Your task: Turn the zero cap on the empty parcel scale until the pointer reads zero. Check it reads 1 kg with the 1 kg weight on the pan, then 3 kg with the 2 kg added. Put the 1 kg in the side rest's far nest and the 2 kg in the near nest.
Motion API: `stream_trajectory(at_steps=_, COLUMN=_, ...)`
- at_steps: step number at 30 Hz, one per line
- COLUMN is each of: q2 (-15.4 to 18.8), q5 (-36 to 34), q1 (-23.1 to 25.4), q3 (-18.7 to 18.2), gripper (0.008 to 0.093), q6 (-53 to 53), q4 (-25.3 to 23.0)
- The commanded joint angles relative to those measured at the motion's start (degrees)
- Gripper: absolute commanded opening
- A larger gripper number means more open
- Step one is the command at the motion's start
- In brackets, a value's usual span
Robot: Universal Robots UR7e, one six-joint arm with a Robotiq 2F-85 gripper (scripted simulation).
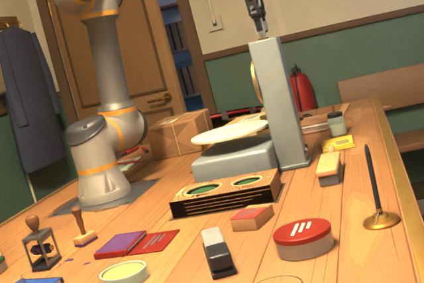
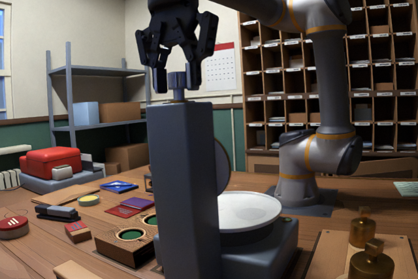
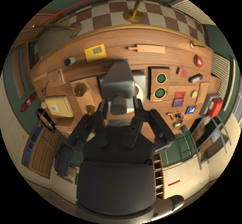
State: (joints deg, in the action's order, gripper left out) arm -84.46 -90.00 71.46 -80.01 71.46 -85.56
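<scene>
My gripper (image 2: 176,80) (image 1: 261,30) (image 3: 118,105) is open and holds nothing, its fingers hanging on either side of the zero cap (image 2: 177,79) (image 3: 118,104), a small grey knob on a short stem atop the grey column of the parcel scale (image 1: 275,102) (image 2: 184,181). The scale's round white pan (image 1: 229,132) (image 2: 248,210) is empty. Two brass weights stand on a tray to the scale's right in the second side camera, the larger (image 2: 370,261) nearer than the smaller (image 2: 362,226). The wooden side rest (image 1: 226,194) (image 2: 130,237) (image 3: 160,86) has two green-lined nests, both empty.
Behind the scale are a parcel (image 1: 179,132) and the arm's base (image 1: 99,170). In front of the rest lie stamps, ink pads (image 1: 135,241), a stapler (image 1: 217,256) and a red-lidded tin (image 1: 303,238). A pen stand (image 1: 380,218) is near the counter's raised brass edge.
</scene>
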Motion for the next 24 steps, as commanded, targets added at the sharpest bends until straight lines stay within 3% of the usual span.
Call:
stream_trajectory(at_steps=1, q2=0.0, q5=0.0, q1=0.0, q3=0.0, gripper=0.0580, q6=0.0, q4=0.0)
stream_trajectory(at_steps=8, q2=0.0, q5=0.0, q1=0.0, q3=0.0, gripper=0.0580, q6=0.0, q4=0.0)
stream_trajectory(at_steps=24, q2=0.0, q5=0.0, q1=0.0, q3=0.0, gripper=0.0265, q6=0.0, q4=0.0)
